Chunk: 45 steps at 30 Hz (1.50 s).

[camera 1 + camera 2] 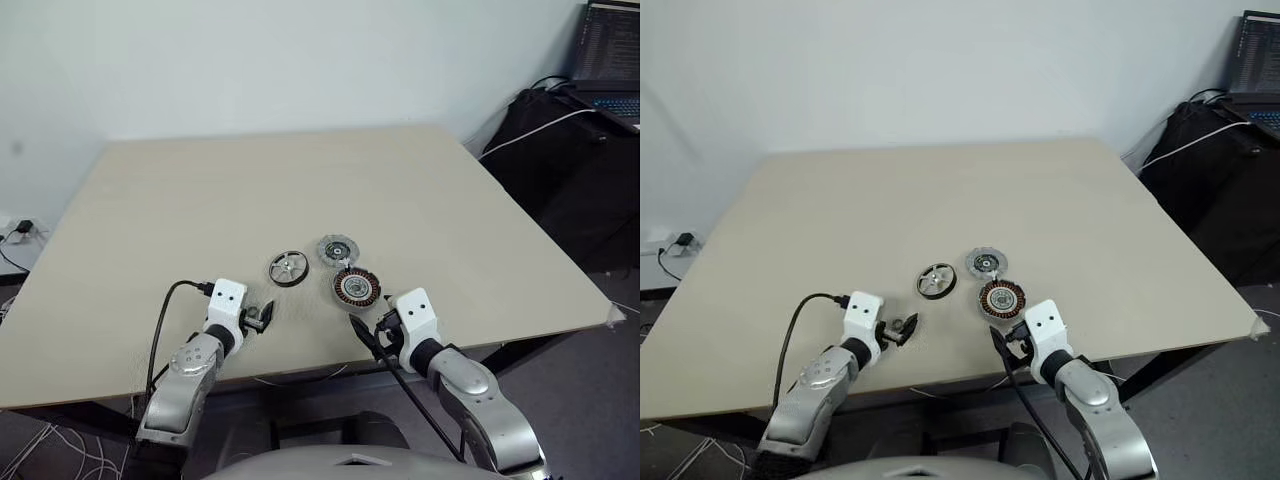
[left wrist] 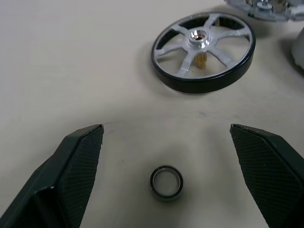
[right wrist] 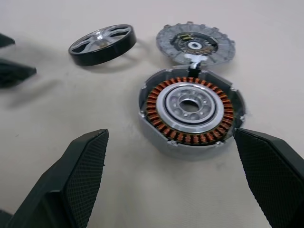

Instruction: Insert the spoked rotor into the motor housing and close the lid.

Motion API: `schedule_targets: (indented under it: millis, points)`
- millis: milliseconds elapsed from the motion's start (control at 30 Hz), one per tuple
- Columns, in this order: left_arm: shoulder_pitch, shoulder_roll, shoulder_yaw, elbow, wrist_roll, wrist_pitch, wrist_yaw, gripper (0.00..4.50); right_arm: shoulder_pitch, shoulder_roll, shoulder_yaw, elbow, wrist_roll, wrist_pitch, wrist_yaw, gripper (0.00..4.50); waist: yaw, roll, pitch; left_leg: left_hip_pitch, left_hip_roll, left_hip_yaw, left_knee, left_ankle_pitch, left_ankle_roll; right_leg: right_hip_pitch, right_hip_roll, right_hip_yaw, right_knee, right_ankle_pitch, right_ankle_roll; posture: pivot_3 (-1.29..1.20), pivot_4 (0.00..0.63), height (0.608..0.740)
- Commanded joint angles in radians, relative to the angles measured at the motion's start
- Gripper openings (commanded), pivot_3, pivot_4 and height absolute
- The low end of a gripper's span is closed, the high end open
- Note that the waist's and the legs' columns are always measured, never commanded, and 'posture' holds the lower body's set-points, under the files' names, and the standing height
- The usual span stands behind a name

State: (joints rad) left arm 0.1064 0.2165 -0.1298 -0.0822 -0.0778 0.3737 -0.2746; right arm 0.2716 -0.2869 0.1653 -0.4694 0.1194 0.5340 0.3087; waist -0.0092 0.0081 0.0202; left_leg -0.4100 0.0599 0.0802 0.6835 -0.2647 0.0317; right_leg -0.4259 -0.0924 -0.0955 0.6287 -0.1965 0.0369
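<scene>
On the surface (image 1: 180, 220), nothing was assembled yet: the rotor (image 1: 288, 268) lay at nine o'clock of the housing (image 1: 356, 288), the lid (image 1: 337, 249) at eleven. Both the left end effector (image 1: 262, 316) and right end effector (image 1: 366, 330) were spread, empty.

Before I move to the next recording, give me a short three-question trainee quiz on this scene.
1. True or false: the spoked rotor already sits inside the motor housing.
2. Which part lies farthest from the robot? A) spoked rotor B) lid C) motor housing
3. Fill in: the small loose item on the table between the fingers of the left claw is a metal ____.

Key
1. False: the rotor lies on the table apart from the housing, to its left.
2. B: the lid lies just beyond the housing.
3. Ring. Both the left claw and the right claw are open, and neither holds anything.
</scene>
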Motion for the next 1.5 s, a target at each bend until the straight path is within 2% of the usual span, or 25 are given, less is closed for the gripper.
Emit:
schedule_targets:
  millis: [33,433,533,867,1300,1500]
  points:
    - [-0.033,0.001,-0.009,0.015,0.011,0.021,-0.011,4.5,-0.008,0.004,-0.011,-0.02,-0.001,-0.017,-0.007,4.49,-0.001,0.0,0.0,0.0,0.0,0.0,0.0,0.0,0.0,0.0,0.0,0.0,0.0,0.0,0.0,0.0,0.0,0.74]
    - [0.019,0.021,-0.024,-0.018,0.031,0.133,-0.016,4.5,0.008,0.008,-0.021,-0.031,0.001,-0.014,-0.018,4.49,-0.002,0.001,-0.003,0.001,0.001,0.0,0.0,-0.001,-0.001,0.0,0.0,0.001,0.0,0.0,0.0,0.0,0.0,0.74]
    - [0.03,0.022,-0.025,-0.025,0.034,0.136,-0.015,3.89,0.007,0.008,-0.02,-0.029,0.001,-0.014,-0.018,4.5,-0.002,0.001,-0.004,0.002,0.001,0.001,0.0,-0.003,-0.004,0.001,0.0,0.001,0.0,0.0,0.0,0.0,0.0,0.74]
    - [0.039,0.025,-0.023,-0.041,0.045,0.142,-0.009,0.67,-0.001,0.009,-0.014,-0.024,0.0,-0.012,-0.013,4.5,0.0,0.003,-0.006,0.003,0.0,0.0,0.0,-0.003,-0.005,0.002,0.0,0.001,0.0,0.0,0.0,0.0,0.0,0.74]
    - [-0.006,-0.071,0.08,-0.095,-0.041,-0.037,0.014,0.67,-0.002,0.011,-0.013,-0.019,-0.001,-0.013,-0.014,4.5,0.001,-0.001,-0.003,0.002,0.0,0.0,0.0,-0.003,-0.005,0.001,0.0,0.001,0.0,0.0,0.0,0.0,0.0,0.74]
    - [-0.063,-0.09,0.04,-0.101,-0.061,-0.013,-0.015,0.67,-0.007,0.015,-0.009,-0.014,-0.001,-0.016,-0.015,4.5,0.001,-0.001,-0.003,0.002,0.0,0.0,0.0,-0.003,-0.004,0.001,0.0,0.001,0.0,0.0,0.0,0.0,0.0,0.74]
